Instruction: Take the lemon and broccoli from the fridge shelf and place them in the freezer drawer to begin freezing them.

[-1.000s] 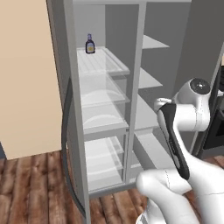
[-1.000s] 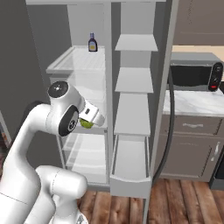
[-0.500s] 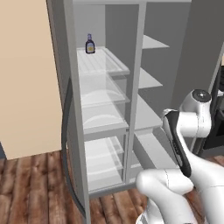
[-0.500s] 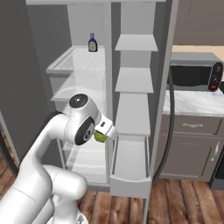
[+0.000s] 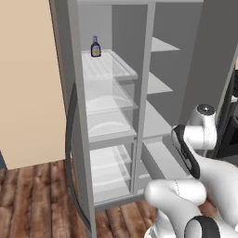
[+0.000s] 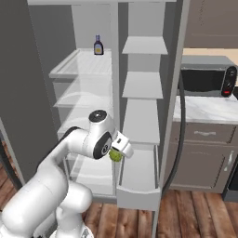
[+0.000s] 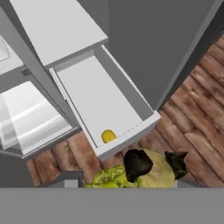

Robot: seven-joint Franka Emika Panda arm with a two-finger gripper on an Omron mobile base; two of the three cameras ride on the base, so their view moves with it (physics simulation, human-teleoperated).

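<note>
From the left base view I see the open fridge with a dark bottle (image 5: 95, 47) standing at the back of the ribbed fridge shelf (image 5: 108, 66); the white arm bends low at the right, its hand turned away, so from here I cannot tell what the jaws are doing.

From the right base view the gripper (image 6: 117, 152) hangs just above the pulled-out freezer drawer (image 6: 138, 191), near its left wall, with the broccoli (image 6: 115, 155) showing green beneath it.

The hand view settles it: the jaws are closed on the broccoli (image 7: 135, 173), dark fingertips (image 7: 137, 162) pressed into the pale stalk. Beyond it, the lemon (image 7: 108, 136) already lies in the freezer drawer (image 7: 127, 134), close to the front wall.

My worry is the aim. The broccoli seems to sit over the drawer's front lip and the wooden floor (image 7: 192, 113), so letting go here could bounce it off the rim onto the boards.
</note>
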